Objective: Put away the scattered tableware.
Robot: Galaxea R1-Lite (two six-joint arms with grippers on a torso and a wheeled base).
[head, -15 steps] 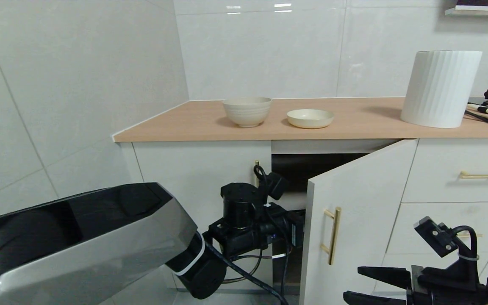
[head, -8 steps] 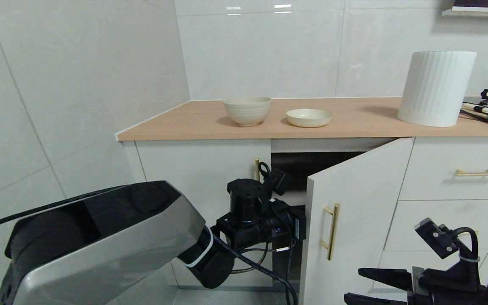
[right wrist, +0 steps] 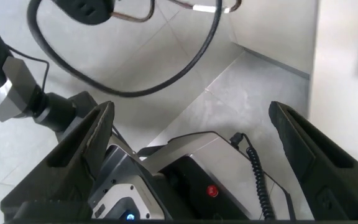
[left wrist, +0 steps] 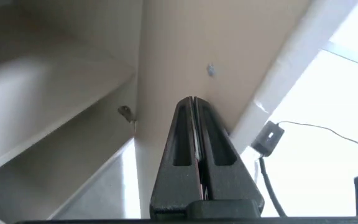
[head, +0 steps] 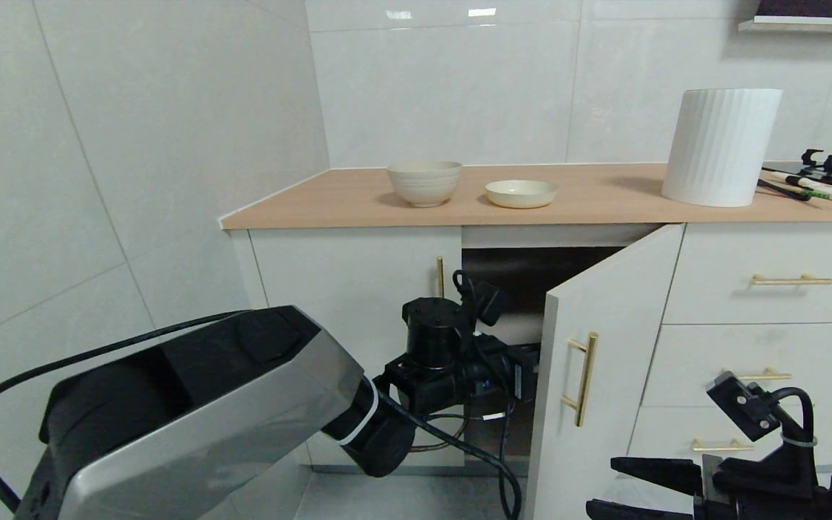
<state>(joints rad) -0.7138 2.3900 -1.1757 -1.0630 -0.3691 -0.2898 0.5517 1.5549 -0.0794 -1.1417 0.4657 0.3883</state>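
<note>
Nothing is stowed: bowl [head: 424, 182] and dish [head: 521, 193] are left on the desk [head: 604, 195], above closed left jaws and open right jaws.

Logging counter [head: 604, 195] as matt wood grain. Noting bowl [head: 424, 183] and shallow dish [head: 521, 193] as smooth cream ware, low sheen, bowl faintly ridged. Recording ribbed canister [head: 721, 146] as matt white. Seeing wall tiles [head: 445, 94] glossy, throwing reflections. Reading cabinet door [head: 618, 325] as smooth white, its handle [head: 584, 379] as gold-toned metal. Noting left gripper [left wrist: 193, 102] as matt black plastic.
</note>
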